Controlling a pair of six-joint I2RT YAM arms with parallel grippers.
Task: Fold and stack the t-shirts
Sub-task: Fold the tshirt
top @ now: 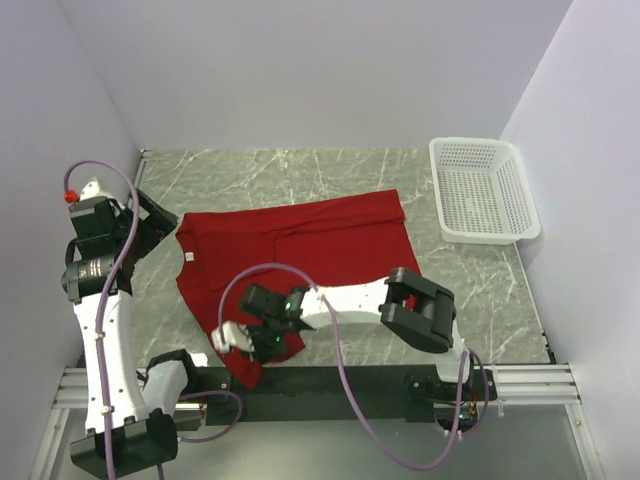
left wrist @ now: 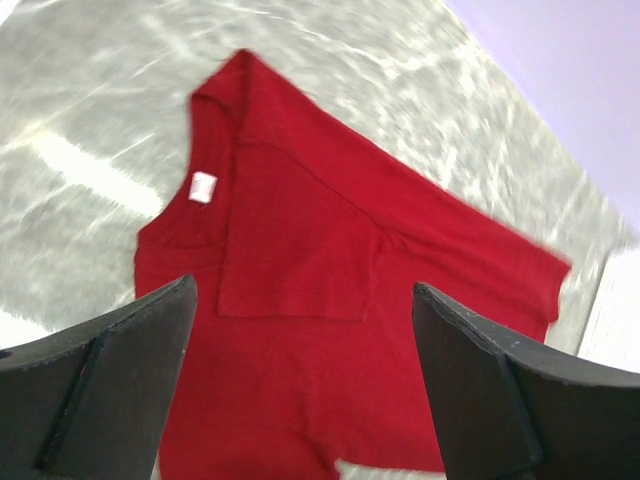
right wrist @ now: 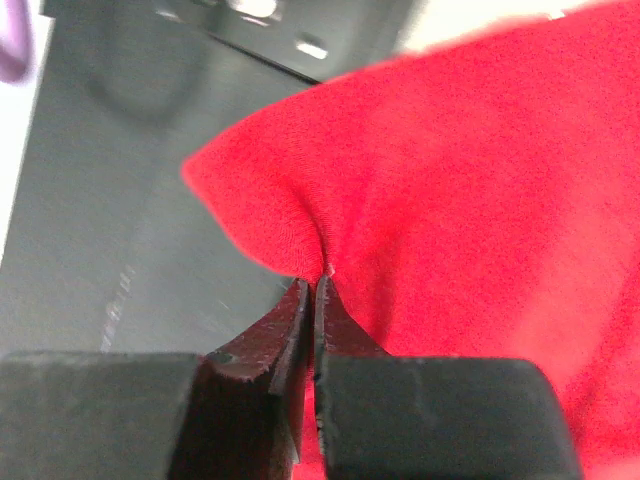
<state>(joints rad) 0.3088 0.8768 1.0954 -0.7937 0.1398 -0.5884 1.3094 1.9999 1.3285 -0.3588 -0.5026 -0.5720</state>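
A deep red t-shirt (top: 300, 245) lies spread on the marble table, its neck and white tag (top: 189, 258) toward the left, one sleeve folded in over the body. It also fills the left wrist view (left wrist: 330, 300), tag (left wrist: 203, 187) visible. My right gripper (top: 262, 345) is low at the shirt's near-left corner, shut on a pinch of the red cloth (right wrist: 300, 240) close to the black front rail. My left gripper (left wrist: 305, 300) is raised at the far left, above the shirt's neck end, open and empty.
A white mesh plastic basket (top: 483, 190) stands at the back right corner. White walls close in the table on three sides. The black rail (top: 350, 385) runs along the near edge, just by the right gripper.
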